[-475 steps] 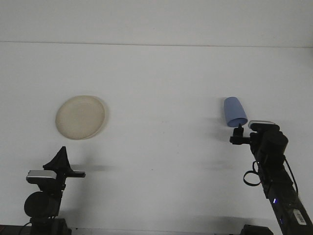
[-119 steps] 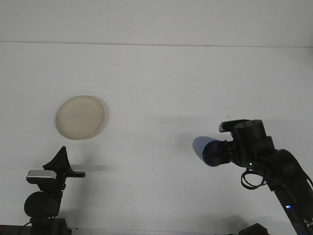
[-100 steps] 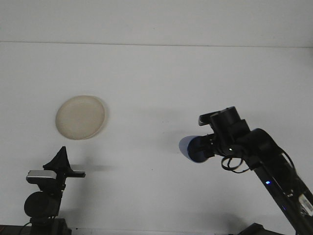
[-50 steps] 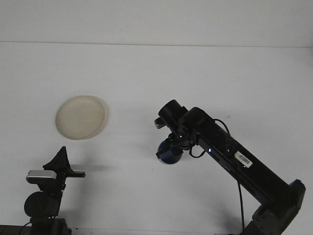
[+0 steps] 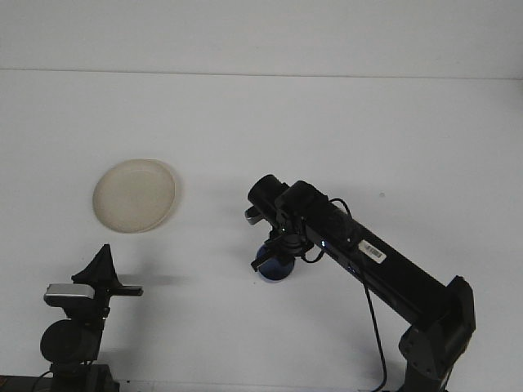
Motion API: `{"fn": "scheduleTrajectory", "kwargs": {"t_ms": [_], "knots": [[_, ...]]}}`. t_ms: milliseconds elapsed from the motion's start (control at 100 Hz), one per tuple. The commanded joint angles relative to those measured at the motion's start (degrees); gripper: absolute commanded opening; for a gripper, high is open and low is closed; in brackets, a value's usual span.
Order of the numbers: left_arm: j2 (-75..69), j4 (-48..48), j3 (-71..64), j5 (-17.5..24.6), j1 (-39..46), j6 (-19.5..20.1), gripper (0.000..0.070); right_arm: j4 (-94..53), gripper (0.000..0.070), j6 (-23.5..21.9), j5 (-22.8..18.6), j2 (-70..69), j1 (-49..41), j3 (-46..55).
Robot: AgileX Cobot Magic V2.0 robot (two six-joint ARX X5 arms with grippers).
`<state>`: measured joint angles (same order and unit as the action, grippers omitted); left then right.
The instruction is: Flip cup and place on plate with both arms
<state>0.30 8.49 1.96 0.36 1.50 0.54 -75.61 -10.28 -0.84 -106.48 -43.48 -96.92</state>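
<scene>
The right arm is reaching a long way over the white desk (image 5: 327, 122), stretching from the near right corner up toward the middle. Its wrist is bending down, and the right gripper (image 5: 274, 260) is pointing at the desk top. The jaws are clamped on the blue cup (image 5: 276, 268), which is sitting low at the middle of the desk, maybe touching it; the black fingers are hiding most of the cup, so I cannot be sure which way up it is.

The left gripper (image 5: 102, 269) is resting by the near left corner, and I cannot tell how its jaws stand. The cream plate (image 5: 134, 195) is lying beyond it, near the left edge, well apart from the cup.

Half a second ago the cup was a little higher; now the arm has come down and slid slightly left. The left arm and plate have not moved.
</scene>
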Motion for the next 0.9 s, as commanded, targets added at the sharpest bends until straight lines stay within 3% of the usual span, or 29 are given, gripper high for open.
{"fn": "scheduleTrajectory", "kwargs": {"t_ms": [0, 320, 470, 580, 630, 710, 750, 890], "knots": [[-0.1, 0.6, -1.1, 0.1, 0.1, -0.1, 0.0011, 0.3, 0.0006, 0.7, -0.5, -1.7, -0.8, -1.4], [-0.1, 0.6, -1.1, 0.1, 0.1, -0.1, 0.0011, 0.8, 0.0028, 1.1, -0.9, -2.6, -0.9, -1.4], [-0.1, 0.6, -1.1, 0.1, 0.1, -0.1, 0.0011, 0.7, 0.0206, 1.1, -0.9, -2.6, -0.9, -1.4], [-0.1, 0.6, -1.1, 0.1, 0.1, -0.1, 0.0011, 0.7, 0.0222, 1.1, -0.9, -2.6, -0.9, -1.4], [-0.1, 0.6, -1.1, 0.1, 0.1, -0.1, 0.0011, 0.7, 0.0264, 1.1, -0.9, -2.6, -0.9, -1.4], [-0.1, 0.6, -1.1, 0.1, 0.1, -0.1, 0.0011, 0.8, 0.0415, 1.1, -0.9, -2.4, -0.8, -1.4], [-0.1, 0.6, -1.1, 0.1, 0.1, -0.1, 0.0011, 0.8, 0.0454, 1.1, -0.9, -2.2, -0.5, -1.4], [-0.1, 0.6, -1.1, 0.1, 0.1, -0.1, 0.0011, -0.2, 0.0463, 1.1, -1.4, -1.1, 0.4, -2.3]]}}
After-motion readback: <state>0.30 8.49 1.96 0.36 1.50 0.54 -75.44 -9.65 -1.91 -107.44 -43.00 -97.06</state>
